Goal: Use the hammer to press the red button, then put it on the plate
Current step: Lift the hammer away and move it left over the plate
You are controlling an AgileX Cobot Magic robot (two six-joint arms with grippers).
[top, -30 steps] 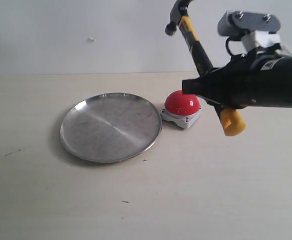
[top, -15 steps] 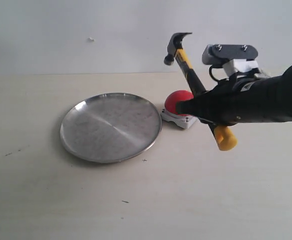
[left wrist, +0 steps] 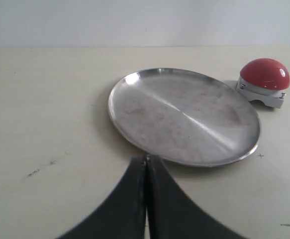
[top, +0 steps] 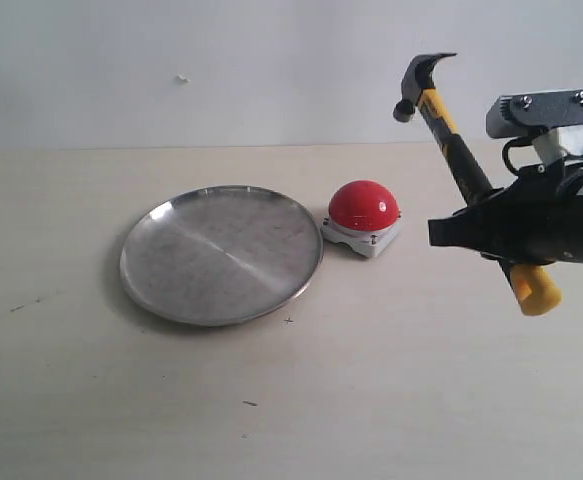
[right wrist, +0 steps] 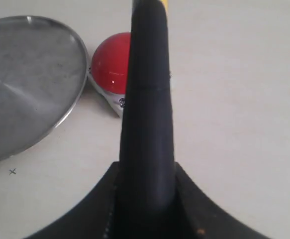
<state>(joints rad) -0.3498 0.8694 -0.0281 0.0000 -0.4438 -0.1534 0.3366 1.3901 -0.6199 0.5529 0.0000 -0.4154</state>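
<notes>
My right gripper (top: 483, 236) is shut on the black handle of the hammer (top: 457, 152), which it holds in the air right of the red button (top: 363, 205). The dark head points up and left and the yellow end hangs low on the right. In the right wrist view the hammer (right wrist: 147, 99) handle runs up between the fingers and covers part of the red button (right wrist: 110, 67). The silver plate (top: 221, 254) lies left of the button with nothing on it. My left gripper (left wrist: 146, 160) is shut and holds nothing, well left of the plate (left wrist: 184, 115).
The light wooden table (top: 391, 380) carries a few small dark specks. A pale wall rises behind it. The dark edge of my left arm shows at the exterior view's left border.
My right gripper dipped toward the red button with the hammer, then drew back to the right. The hammer head now stands right of the button instead of over it.
</notes>
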